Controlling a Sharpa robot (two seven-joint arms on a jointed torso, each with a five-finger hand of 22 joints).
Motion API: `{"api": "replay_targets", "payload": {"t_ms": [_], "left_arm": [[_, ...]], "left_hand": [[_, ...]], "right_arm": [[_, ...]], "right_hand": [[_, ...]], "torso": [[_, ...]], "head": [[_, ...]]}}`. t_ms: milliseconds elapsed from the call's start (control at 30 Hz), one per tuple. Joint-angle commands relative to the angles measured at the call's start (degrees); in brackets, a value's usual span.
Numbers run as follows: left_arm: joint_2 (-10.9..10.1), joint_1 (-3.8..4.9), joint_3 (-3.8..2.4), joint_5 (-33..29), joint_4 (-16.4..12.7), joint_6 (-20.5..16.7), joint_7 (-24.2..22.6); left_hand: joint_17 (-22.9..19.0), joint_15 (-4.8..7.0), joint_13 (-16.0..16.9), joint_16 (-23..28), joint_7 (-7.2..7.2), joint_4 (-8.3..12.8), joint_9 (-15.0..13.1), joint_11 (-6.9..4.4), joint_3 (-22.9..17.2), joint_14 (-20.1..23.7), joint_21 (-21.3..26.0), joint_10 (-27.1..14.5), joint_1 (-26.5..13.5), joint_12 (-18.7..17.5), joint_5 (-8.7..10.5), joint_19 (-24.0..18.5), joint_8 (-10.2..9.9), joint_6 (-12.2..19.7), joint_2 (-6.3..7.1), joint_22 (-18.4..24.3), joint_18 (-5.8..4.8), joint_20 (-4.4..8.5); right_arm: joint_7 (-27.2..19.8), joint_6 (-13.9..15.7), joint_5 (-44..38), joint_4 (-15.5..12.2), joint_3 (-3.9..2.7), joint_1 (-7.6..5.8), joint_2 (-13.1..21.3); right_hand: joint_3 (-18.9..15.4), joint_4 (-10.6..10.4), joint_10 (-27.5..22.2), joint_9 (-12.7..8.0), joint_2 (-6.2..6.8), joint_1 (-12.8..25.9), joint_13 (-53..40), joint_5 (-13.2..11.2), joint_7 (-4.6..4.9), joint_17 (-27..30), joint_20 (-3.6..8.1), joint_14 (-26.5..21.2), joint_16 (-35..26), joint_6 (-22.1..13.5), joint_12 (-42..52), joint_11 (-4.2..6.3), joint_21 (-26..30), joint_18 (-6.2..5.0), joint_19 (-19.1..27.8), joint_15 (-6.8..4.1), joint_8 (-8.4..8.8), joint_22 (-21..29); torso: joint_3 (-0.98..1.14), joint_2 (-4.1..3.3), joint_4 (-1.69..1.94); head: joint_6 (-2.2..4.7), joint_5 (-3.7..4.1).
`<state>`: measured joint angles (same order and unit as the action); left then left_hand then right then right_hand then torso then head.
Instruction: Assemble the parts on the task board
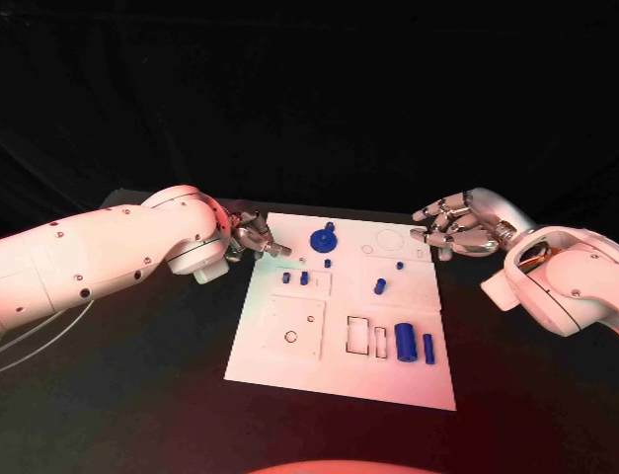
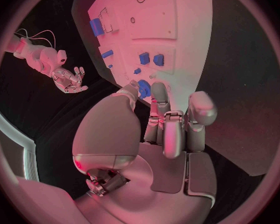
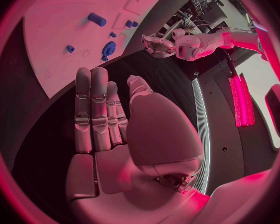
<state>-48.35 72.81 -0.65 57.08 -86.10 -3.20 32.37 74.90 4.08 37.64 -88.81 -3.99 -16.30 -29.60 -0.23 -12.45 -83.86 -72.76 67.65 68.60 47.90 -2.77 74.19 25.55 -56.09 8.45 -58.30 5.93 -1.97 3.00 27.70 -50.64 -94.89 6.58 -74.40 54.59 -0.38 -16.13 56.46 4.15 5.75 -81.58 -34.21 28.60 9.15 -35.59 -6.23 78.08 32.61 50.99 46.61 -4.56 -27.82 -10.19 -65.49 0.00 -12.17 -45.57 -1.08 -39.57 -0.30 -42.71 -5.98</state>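
The white task board (image 1: 341, 341) lies in the middle of the black table. A blue gear (image 1: 324, 238) sits near its far edge, and several small blue pegs (image 1: 305, 278) stand behind the middle. A large blue cylinder (image 1: 405, 342) and a thinner one (image 1: 428, 348) lie at the near right. My left hand (image 1: 253, 235) hovers at the board's far left corner, fingers half bent, holding nothing; in its wrist view the gear (image 2: 144, 88) shows just past the left hand (image 2: 168, 129). My right hand (image 1: 451, 225) hovers off the far right corner, its fingers (image 3: 93, 109) partly bent and empty.
Rectangular slots (image 1: 357, 336) and a small round hole (image 1: 290, 337) are cut into the board's near half. Black table surface surrounds the board on every side, with a dark cloth backdrop behind.
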Motion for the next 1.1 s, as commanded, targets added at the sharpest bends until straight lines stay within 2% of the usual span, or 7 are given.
{"api": "replay_targets", "payload": {"t_ms": [33,233,433,733,1100], "left_arm": [[-0.4,-0.22,0.26,0.3,-1.0,-4.6,-3.3],[-0.6,-1.04,0.79,2.2,-1.7,-6.9,-3.8],[0.0,-1.76,1.06,4.9,-1.2,-6.7,-2.2],[1.1,-2.97,1.27,8.0,-0.5,-5.5,0.7],[1.7,-3.51,1.29,9.3,-0.1,-1.9,3.1]], "left_hand": [[13.6,-0.41,-0.1,-0.1,-0.02,0.2,0.1,0.03,0.0,-5.7,0.2,-0.4,0.8,-0.2,-0.20,-0.2,-0.4,0.3,-0.08,0.1,0.62,-0.11],[13.6,-0.46,-0.3,-0.1,-0.10,-0.1,0.3,0.10,0.3,-5.7,0.3,-0.4,0.6,-0.4,-0.18,-0.2,-0.4,0.2,0.24,0.0,0.60,-0.14],[13.6,-0.50,-0.5,-0.2,-0.09,-0.4,0.6,0.12,0.7,-5.7,0.0,-0.2,-0.1,-0.5,-0.18,0.2,-0.4,0.0,0.48,-0.5,0.49,-0.18],[13.7,-0.31,-0.2,-0.2,0.26,-0.5,1.2,-0.15,1.6,-5.7,-1.2,0.9,-2.1,0.3,-0.19,1.7,-0.1,-1.0,0.54,-2.6,0.06,-0.08],[13.7,-0.10,1.6,-0.2,0.58,-0.4,1.3,-0.42,1.9,-5.7,-2.4,2.2,-2.7,2.0,-0.20,2.8,0.3,-1.7,0.50,-4.7,-0.34,0.07]], "right_arm": [[-0.4,-0.5,-0.2,0.0,0.02,0.16,0.0],[-0.4,-0.5,-0.2,0.0,0.02,0.34,0.1],[-0.4,-0.5,-0.1,0.0,0.02,0.46,0.1],[-0.4,-0.5,-0.1,0.0,0.02,0.58,0.1],[-0.5,-0.5,-0.1,0.0,0.02,0.64,0.2]], "right_hand": [[0.2,-0.2,-0.3,-0.1,0.01,0.6,0.1,0.2,0.13,-0.1,0.04,0.5,-0.1,0.0,-0.1,0.17,0.2,-0.27,-0.4,0.04,-0.30,0.1],[0.2,-0.2,-0.3,-0.1,0.01,0.6,0.1,0.2,0.13,-0.1,0.04,0.5,-0.1,0.0,-0.1,0.17,0.2,-0.27,-0.4,0.04,-0.30,0.1],[0.2,-0.2,-0.3,-0.1,0.01,0.6,0.1,0.2,0.13,-0.1,0.04,0.5,-0.1,0.0,-0.1,0.17,0.2,-0.27,-0.4,0.04,-0.30,0.1],[0.2,-0.2,-0.3,-0.1,0.01,0.6,0.1,0.2,0.13,-0.1,0.04,0.5,-0.1,0.0,-0.1,0.17,0.2,-0.27,-0.4,0.04,-0.30,0.1],[0.2,-0.2,-0.3,-0.1,0.01,0.6,0.1,0.2,0.13,-0.1,0.04,0.5,-0.1,0.0,-0.1,0.17,0.2,-0.27,-0.4,0.04,-0.30,0.1]], "torso": [[0.01,0.03,0.08],[-0.07,0.05,0.14],[-0.09,-0.04,-0.02],[-0.07,-0.07,0.03],[-0.02,-0.06,-0.03]], "head": [[0.01,-0.10],[0.07,-0.17],[0.09,-0.40],[-0.10,-0.46],[-0.29,-0.56]]}}
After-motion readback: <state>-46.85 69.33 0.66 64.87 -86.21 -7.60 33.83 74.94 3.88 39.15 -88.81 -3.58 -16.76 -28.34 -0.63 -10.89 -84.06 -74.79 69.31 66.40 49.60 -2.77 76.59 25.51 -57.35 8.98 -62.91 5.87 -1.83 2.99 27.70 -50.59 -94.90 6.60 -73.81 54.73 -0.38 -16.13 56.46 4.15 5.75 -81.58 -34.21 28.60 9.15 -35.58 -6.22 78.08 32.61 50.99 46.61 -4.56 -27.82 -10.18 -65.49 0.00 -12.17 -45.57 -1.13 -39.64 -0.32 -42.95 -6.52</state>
